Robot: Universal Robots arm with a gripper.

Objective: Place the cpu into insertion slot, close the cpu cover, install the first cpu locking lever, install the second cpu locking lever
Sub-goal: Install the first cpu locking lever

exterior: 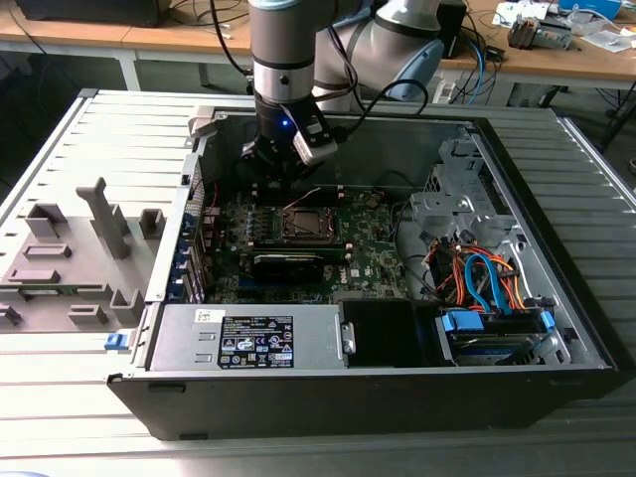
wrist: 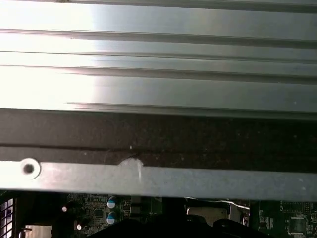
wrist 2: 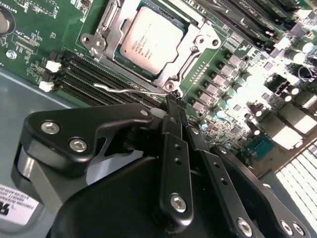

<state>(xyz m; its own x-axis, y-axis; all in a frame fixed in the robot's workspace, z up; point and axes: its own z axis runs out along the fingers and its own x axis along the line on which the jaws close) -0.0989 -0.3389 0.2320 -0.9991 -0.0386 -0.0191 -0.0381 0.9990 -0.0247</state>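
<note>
- In the exterior view, a grey fixture (exterior: 75, 258) with upright blocks lies on the slatted table (exterior: 60, 417), at the view's left, well apart from the work.
- Next comes the open computer case (exterior: 378, 388), with the green board (exterior: 373, 253) on its floor.
- The end effector (exterior: 281, 164) hangs inside the case near the back wall, just behind the slot (exterior: 303, 223).
- In the second wrist view the end effector (wrist 2: 173, 106) has its dark fingers (wrist 2: 174, 163) pressed together, the tips meeting at a thin wire lever (wrist 2: 130, 89) that runs along the near edge of the slot (wrist 2: 208, 37). Whether the tips actually pinch the lever I cannot tell.
- The cpu (wrist 2: 151, 38) sits flat in the slot, with the cover (wrist 2: 106, 34) framing it, so seating and closing look done; the lever appears not yet latched.
- Black memory slots (wrist 2: 94, 79) lie parallel beside the lever, close enough to crowd it.
- At the exterior view's right, orange and blue cables (exterior: 482, 278) and a drive bay (exterior: 497, 333) stand well apart.
</note>
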